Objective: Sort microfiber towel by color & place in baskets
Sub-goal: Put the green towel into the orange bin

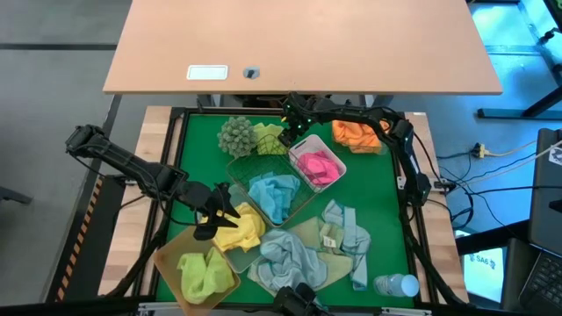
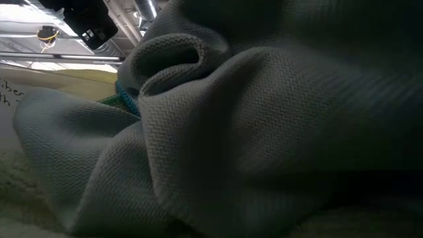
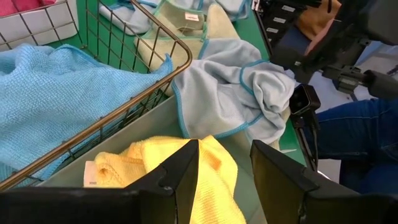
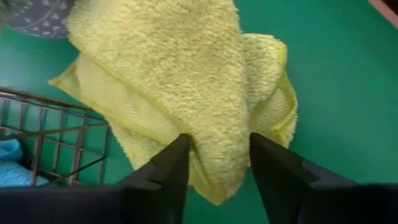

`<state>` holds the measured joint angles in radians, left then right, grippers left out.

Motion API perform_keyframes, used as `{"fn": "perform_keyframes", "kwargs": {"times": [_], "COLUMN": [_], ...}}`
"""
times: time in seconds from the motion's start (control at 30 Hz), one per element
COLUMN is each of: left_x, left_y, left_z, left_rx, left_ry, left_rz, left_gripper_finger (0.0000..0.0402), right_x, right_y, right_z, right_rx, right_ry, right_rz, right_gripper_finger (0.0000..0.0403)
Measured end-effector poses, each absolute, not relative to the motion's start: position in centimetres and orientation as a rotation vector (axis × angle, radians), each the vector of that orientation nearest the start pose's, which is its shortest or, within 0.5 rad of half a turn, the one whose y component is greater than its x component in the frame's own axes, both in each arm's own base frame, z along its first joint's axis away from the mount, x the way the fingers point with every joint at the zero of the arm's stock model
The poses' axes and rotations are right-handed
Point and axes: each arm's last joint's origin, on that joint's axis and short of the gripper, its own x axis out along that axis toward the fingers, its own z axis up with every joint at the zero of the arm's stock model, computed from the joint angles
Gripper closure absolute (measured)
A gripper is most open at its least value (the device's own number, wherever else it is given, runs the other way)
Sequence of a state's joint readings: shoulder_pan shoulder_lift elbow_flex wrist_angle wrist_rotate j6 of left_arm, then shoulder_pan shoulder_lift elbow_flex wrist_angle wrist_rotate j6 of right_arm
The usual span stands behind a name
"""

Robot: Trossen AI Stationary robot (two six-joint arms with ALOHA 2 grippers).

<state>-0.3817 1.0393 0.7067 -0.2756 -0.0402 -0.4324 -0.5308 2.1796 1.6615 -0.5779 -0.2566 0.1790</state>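
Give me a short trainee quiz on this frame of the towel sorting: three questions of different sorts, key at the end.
1. True or false: the pink towel lies in the wire mesh basket.
2. Which colour of towel lies just below the open left pincer? A orange, B yellow, C pink.
3. Fill the gap: the right pincer stands with its fingers either side of a fold of a ___ towel on the green mat.

Key
1. False: it lies in the white basket.
2. B, the yellow towel.
3. Lime green: the lime green towel.
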Motion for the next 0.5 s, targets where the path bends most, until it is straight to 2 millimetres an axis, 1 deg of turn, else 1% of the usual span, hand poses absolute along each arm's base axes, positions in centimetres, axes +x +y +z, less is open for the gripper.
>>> {"fn": "perform_keyframes", "kwargs": {"times": [0.1,0.23,0.27,0.3,0.37,0.43,0.5], "left_x": [20.2,20.2,20.2,20.2,20.2,20.2,20.2], "left_y": [-8.0,-8.0,-8.0,-8.0,-8.0,-7.9,-7.9], "left_z": [25.3,25.3,25.3,25.3,25.3,25.3,25.3], "left_rx": [-0.287,-0.287,-0.287,-0.287,-0.287,-0.286,-0.281], "left_ry": [0.656,0.656,0.656,0.656,0.656,0.655,0.648], "left_rz": [-0.193,-0.193,-0.193,-0.193,-0.193,-0.190,-0.170], "left_gripper_finger": [0.0261,0.0261,0.0261,0.0261,0.0261,0.0261,0.0261], "right_x": [39.8,39.9,39.9,39.9,39.9,40.1,40.4], "right_y": [-22.5,-22.5,-22.5,-22.5,-22.5,-22.6,-22.8], "right_z": [16.6,16.6,16.6,16.6,16.9,17.7,18.9], "right_rx": [0.588,0.588,0.586,0.579,0.573,0.570,0.560], "right_ry": [0.994,0.991,0.991,0.992,0.997,0.994,0.985], "right_rz": [-0.324,-0.320,-0.319,-0.315,-0.311,-0.310,-0.307], "right_gripper_finger": [0.0289,0.0376,0.0388,0.0393,0.0385,0.0380,0.0388]}}
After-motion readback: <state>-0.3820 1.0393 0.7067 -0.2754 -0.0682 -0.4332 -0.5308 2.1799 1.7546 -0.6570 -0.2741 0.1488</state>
